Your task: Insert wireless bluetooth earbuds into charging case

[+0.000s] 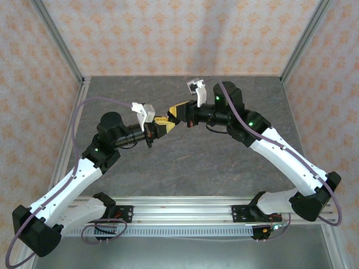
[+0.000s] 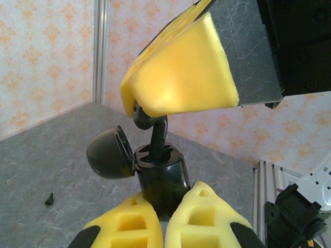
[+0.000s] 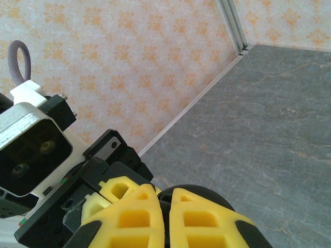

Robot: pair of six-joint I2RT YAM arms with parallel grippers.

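The left gripper (image 2: 165, 214) is nearest in its wrist view, its yellow fingers closed tight around the lower body of the black case (image 2: 160, 170); the case stands upright in that grip, held in the air above the surface (image 2: 46, 155); the lid (image 2: 106, 155) is swung open to the left of the case, joined at its hinge; a black earbud (image 2: 156, 135) stands with its stem reaching down into the open top of the case, its round head just above the case; the right gripper (image 3: 164, 202) comes in from above the case and pinches that head, its fingers nearly together with only a thin slit between them in its own wrist view; a tiny black speck (image 2: 49, 198) lies on the surface well left of the case, too small to tell what it is; behind the case a patterned wall (image 2: 46, 62) rises from the far edge of the surface; from the top camera the two grippers meet tip to tip at the case, over the middle of the surface.
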